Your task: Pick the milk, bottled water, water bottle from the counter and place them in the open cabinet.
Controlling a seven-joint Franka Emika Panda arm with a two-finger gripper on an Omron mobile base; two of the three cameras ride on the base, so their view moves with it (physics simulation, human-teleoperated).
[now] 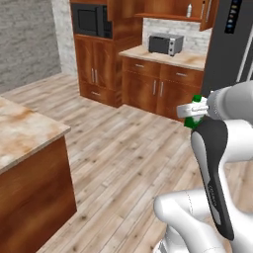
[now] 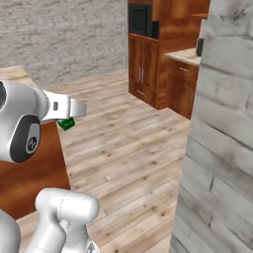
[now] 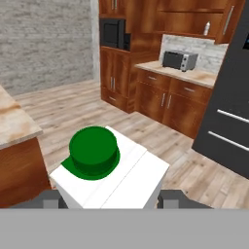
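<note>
At the bottom centre of the hand view, the fingers (image 3: 109,199) clasp a small white carton with green cap (image 3: 109,177).

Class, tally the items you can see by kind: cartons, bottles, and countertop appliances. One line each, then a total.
Cartons: 1, the milk, held in the claw
Bottles: 1, the bottle on the cabinet shelf
Appliances: 2, the microwave and the toaster oven
Total: 4
</note>
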